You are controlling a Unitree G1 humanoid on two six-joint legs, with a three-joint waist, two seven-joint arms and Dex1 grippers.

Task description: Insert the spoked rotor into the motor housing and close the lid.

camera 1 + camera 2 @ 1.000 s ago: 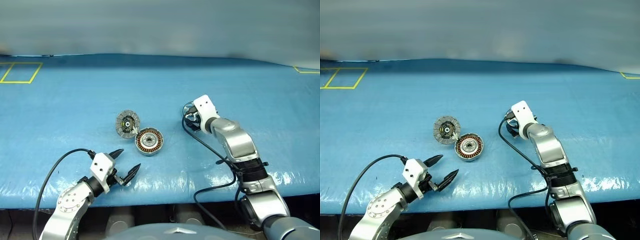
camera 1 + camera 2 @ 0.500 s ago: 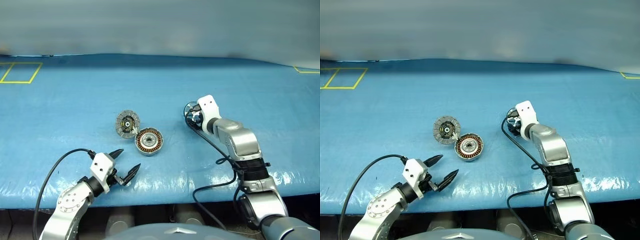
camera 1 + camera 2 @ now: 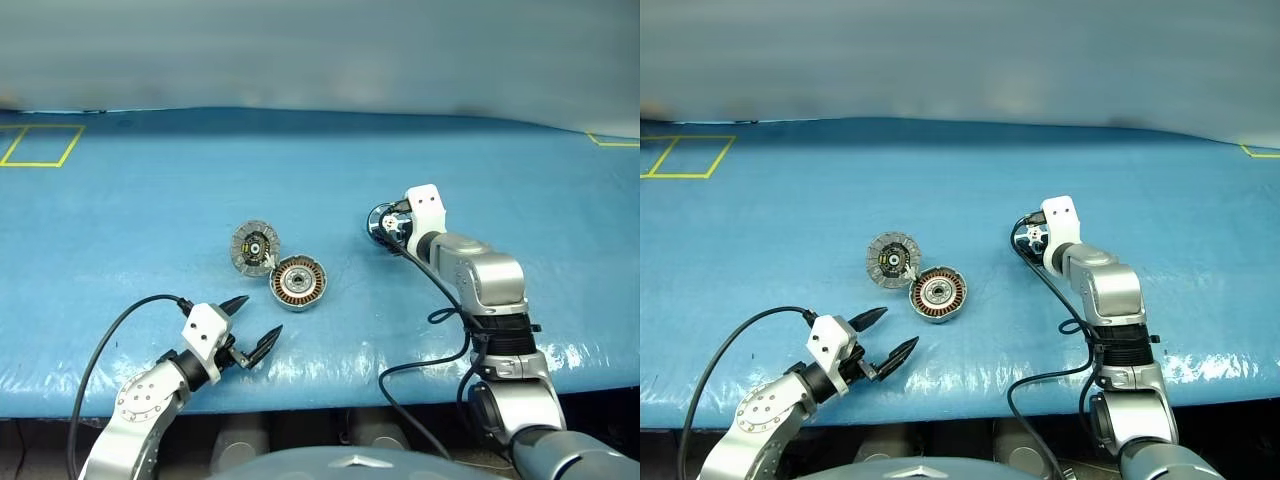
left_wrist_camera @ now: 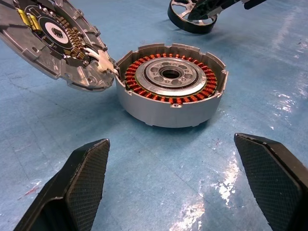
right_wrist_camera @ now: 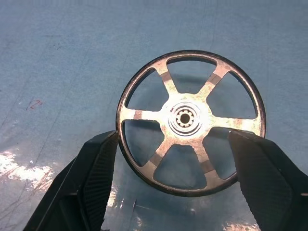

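Observation:
The spoked rotor [image 5: 185, 117], a dark-rimmed silver wheel, sits low over the blue table right of centre [image 3: 381, 222]. My right gripper [image 5: 174, 139] is part open over the rotor, one finger by its rim and the other overlapping it. I cannot tell if the rotor is lifted. The motor housing [image 3: 298, 283] stands at mid-table with its copper windings showing [image 4: 171, 91]. Its lid [image 3: 255, 246] lies open beside it, joined at the edge, inner face up [image 4: 53, 38]. My left gripper [image 3: 257, 318] hovers near the front edge, open and empty, pointing at the housing.
A blue cover [image 3: 150, 220] spans the table, glossy along its front edge. Yellow tape marks a rectangle at the far left [image 3: 40, 145] and a corner at the far right [image 3: 612, 140]. Black cables [image 3: 430, 330] loop from both arms over the front edge.
My right wrist has rolled and its white housing has shifted right, so more of the rotor shows beside it. The left arm, housing and lid have not moved.

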